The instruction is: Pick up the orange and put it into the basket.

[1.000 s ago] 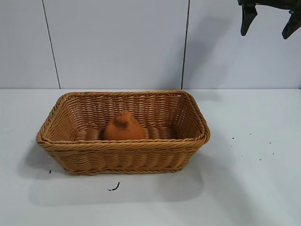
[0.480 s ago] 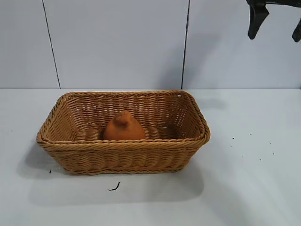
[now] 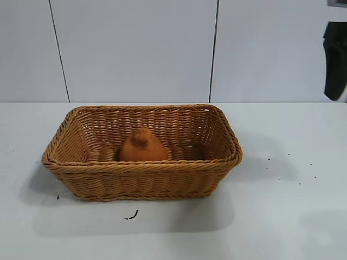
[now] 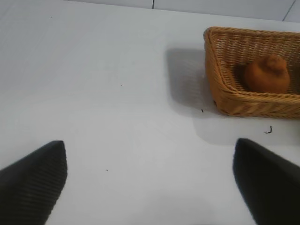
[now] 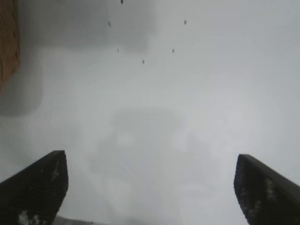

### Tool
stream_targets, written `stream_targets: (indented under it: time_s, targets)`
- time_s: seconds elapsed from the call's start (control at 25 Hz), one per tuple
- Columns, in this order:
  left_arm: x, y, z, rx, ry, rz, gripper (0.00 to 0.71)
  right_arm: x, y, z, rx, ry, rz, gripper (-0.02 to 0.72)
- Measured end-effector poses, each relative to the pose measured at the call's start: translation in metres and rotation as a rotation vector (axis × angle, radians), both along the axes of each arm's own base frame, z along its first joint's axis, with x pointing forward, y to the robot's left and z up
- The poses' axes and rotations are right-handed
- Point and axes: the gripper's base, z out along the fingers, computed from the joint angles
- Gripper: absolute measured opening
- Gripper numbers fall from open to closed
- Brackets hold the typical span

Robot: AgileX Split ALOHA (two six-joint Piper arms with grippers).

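The dull-orange, knobbed orange (image 3: 142, 146) sits inside the tan wicker basket (image 3: 142, 169) in the middle of the white table; the left wrist view shows the orange (image 4: 266, 75) in the basket (image 4: 220, 79) too. My right gripper (image 5: 151, 161) is open and empty above bare table, well to the right of the basket; one dark finger (image 3: 335, 60) of it shows at the exterior view's right edge. My left gripper (image 4: 150, 161) hangs open over bare table to the left of the basket and holds nothing.
Small dark specks (image 3: 287, 168) dot the table right of the basket, and a dark curl of debris (image 3: 132, 215) lies in front of it. A pale panelled wall (image 3: 135, 49) closes the back. A corner of the basket (image 5: 7, 42) shows in the right wrist view.
The right gripper has moved right and lower in the exterior view, now showing only at the frame's right edge. Orange and basket have not moved.
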Motion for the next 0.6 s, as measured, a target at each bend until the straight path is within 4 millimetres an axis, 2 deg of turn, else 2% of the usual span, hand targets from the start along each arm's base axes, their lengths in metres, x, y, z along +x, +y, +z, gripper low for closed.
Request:
stream_targets:
  time_s: [0.28,0.6]
  targets:
    - [0.0,0.0,0.0,0.0,0.0,0.0,0.692,-0.091,-0.001,-0.012,-0.002,0.019,0.015,0.696]
    - [0.0,0.0,0.0,0.0,0.0,0.0,0.692,-0.164,-0.003,-0.021,-0.006,-0.268,0.014,0.696]
